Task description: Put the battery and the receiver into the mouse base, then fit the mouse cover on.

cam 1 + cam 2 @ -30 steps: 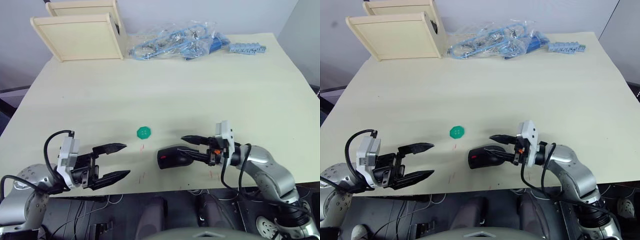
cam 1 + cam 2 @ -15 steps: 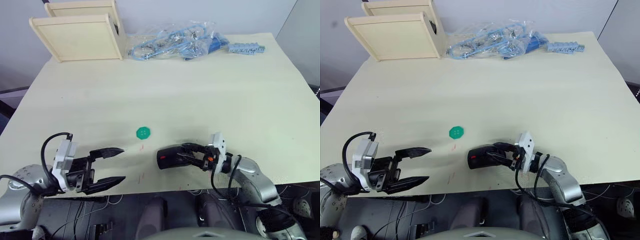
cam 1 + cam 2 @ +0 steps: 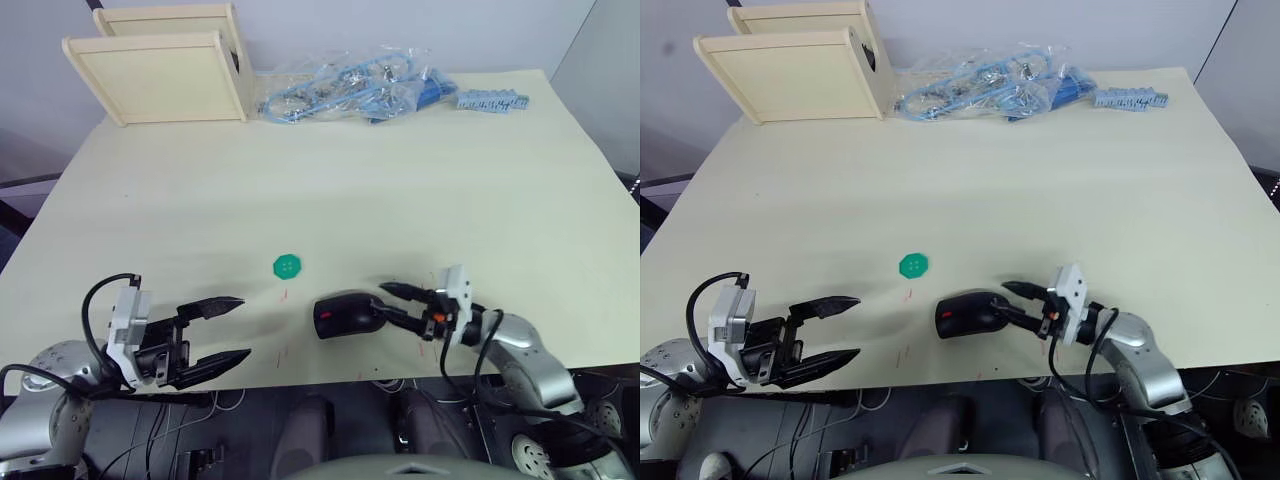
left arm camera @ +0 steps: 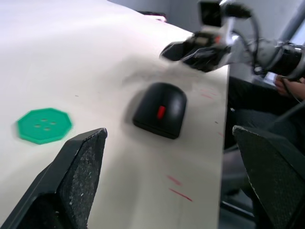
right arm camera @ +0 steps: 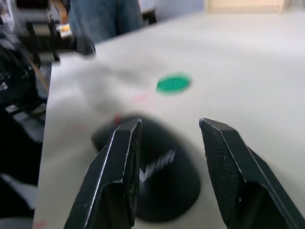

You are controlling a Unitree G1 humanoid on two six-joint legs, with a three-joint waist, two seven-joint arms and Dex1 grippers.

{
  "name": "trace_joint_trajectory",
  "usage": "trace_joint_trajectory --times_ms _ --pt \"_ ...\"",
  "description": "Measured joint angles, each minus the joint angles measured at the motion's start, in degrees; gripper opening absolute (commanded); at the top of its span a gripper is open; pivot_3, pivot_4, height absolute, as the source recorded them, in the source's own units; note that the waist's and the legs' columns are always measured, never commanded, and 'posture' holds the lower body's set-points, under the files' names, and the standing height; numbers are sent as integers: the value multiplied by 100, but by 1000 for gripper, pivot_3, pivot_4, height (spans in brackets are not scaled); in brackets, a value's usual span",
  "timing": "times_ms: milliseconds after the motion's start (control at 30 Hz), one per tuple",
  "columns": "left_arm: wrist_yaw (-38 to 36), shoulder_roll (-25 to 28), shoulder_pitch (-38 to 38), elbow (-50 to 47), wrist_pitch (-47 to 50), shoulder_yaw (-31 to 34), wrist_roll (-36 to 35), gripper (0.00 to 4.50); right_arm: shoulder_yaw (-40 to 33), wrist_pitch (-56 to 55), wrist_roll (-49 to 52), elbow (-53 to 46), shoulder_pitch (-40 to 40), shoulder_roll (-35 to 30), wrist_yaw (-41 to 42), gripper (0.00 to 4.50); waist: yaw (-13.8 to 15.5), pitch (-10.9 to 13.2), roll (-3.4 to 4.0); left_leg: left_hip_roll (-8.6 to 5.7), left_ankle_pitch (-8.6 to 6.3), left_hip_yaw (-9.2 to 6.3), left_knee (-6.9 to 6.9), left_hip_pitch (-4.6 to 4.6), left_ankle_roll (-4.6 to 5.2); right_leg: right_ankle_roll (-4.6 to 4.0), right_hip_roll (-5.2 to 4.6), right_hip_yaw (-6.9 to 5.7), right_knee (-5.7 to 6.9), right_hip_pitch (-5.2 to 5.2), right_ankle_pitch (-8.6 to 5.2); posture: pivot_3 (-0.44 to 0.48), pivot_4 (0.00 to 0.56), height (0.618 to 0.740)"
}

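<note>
Black mouse (image 3: pixel 343 315) sits assembled on the worktop (image 3: pixel 400 200) just off the fingertips of the right end effector (image 3: pixel 392 303), now backed off and part-open, empty; task looks complete.

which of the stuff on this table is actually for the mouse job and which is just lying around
For the job:
- black mouse, near the front edge, a red mark on it
- right hand, open, fingertips at the mouse
- left hand, open, apart from it

Just lying about:
- green disc
- wooden boxes
- bag of blue cables
- blue connector strip
</note>
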Motion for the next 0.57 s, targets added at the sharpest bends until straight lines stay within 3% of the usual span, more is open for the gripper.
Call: trace_joint_trajectory --times_ms 67,100,200,300,567 --pt "496 -231 144 -1 2 86 49 4500 -537 365 223 -520 331 -850 83 3049 20 5 8 0 0 -1 1 -4 0 2 -12 -1 -1 0 0 0 150 740" --pt "512 -235 159 0 2 92 54 4500 -570 376 227 -526 343 -876 84 3649 39 4 4 -8 0 1 1 -7 0 5 -19 -2 -6 0 1 0 150 740" --pt "1004 -376 554 6 21 229 230 4500 -1534 403 244 -732 1034 -1678 248 4449 111 3 -6 -12 0 4 3 -10 1 7 -23 -6 -9 1 0 0 150 740" --pt "1317 -466 869 -4 15 299 345 4500 -2217 410 372 -801 1619 -1884 319 4449 123 4 -7 -10 0 5 3 -6 1 5 -15 -5 -8 4 -1 0 150 740" --pt "1943 -596 1346 -401 168 462 345 4500 -2912 416 525 -1033 2354 -1894 330 4449 120 3 -7 -3 -1 11 3 0 1 5 -12 1 -11 10 -2 0 150 740"
